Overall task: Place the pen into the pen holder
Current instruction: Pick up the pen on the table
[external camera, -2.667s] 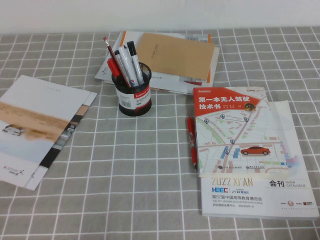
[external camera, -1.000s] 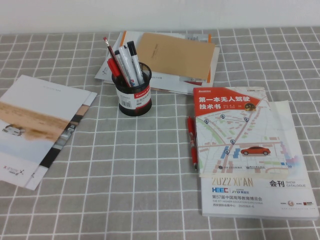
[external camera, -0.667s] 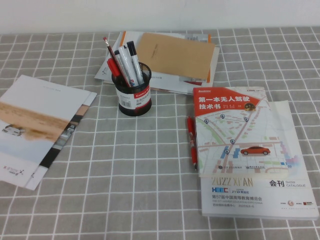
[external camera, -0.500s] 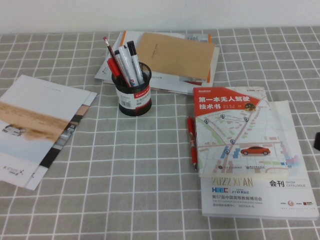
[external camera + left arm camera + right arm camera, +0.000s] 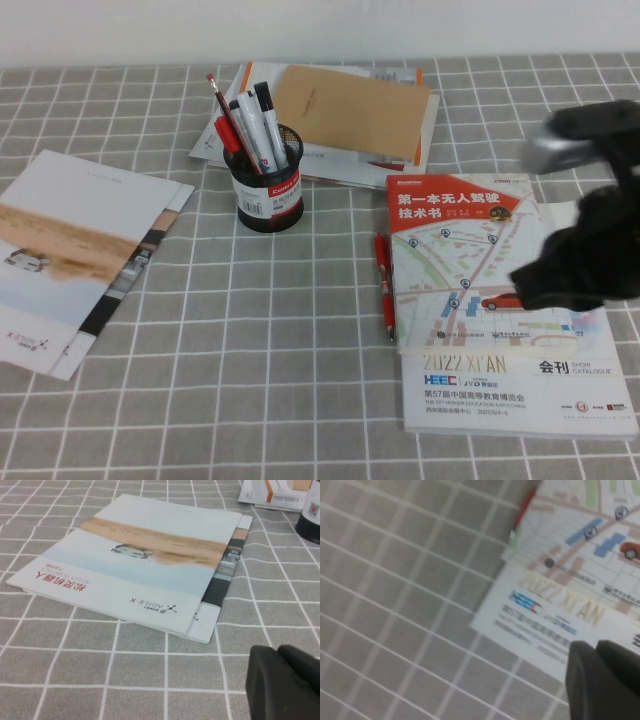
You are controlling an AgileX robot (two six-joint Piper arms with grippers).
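The red pen lies flat on the checked cloth, right against the left edge of a map-covered book. It also shows in the right wrist view. The black mesh pen holder stands upright at the back centre, with white markers and a thin red stick inside; its base shows in the left wrist view. My right gripper is blurred and hovers over the book's right part, right of the pen; its fingers look shut and empty. My left gripper is shut and empty, low over the cloth near a brochure.
A brochure lies at the left. A stack of papers with a brown envelope lies behind the holder. A catalogue lies under the map-covered book at the right. Open cloth lies between holder and pen.
My right arm has come in from the right edge and now hangs over the book. The pen, the holder and the papers have not moved.
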